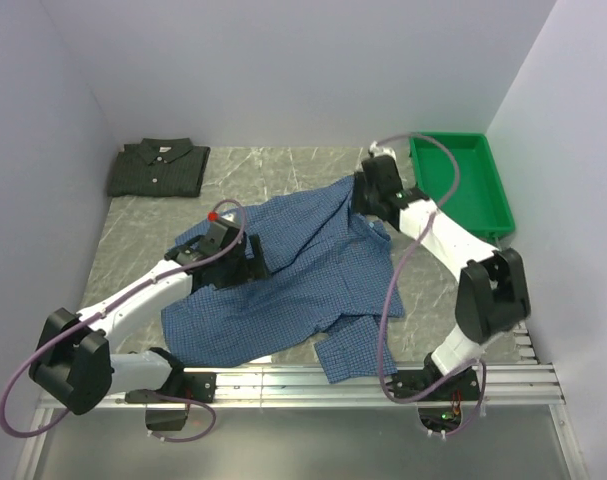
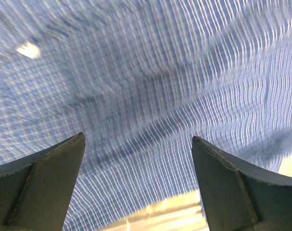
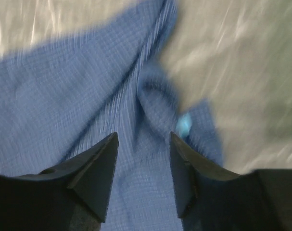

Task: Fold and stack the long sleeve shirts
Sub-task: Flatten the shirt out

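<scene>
The blue checked long sleeve shirt (image 1: 293,285) lies spread and rumpled across the middle of the table, one sleeve trailing toward the front edge. The dark green-grey shirt (image 1: 158,168) lies folded at the back left corner. My left gripper (image 1: 245,258) hovers over the blue shirt's left part; in the left wrist view it (image 2: 138,139) stands wide open over the blue cloth (image 2: 150,77), nothing between the fingers. My right gripper (image 1: 368,195) is at the shirt's far right edge; in the right wrist view it (image 3: 143,137) is half open and closing, with a fold of blue cloth (image 3: 88,86) below the tips.
A green plastic tray (image 1: 488,200) stands at the back right, close behind the right arm. Walls close in the table on the left, back and right. A metal rail (image 1: 313,385) runs along the front edge by the arm bases.
</scene>
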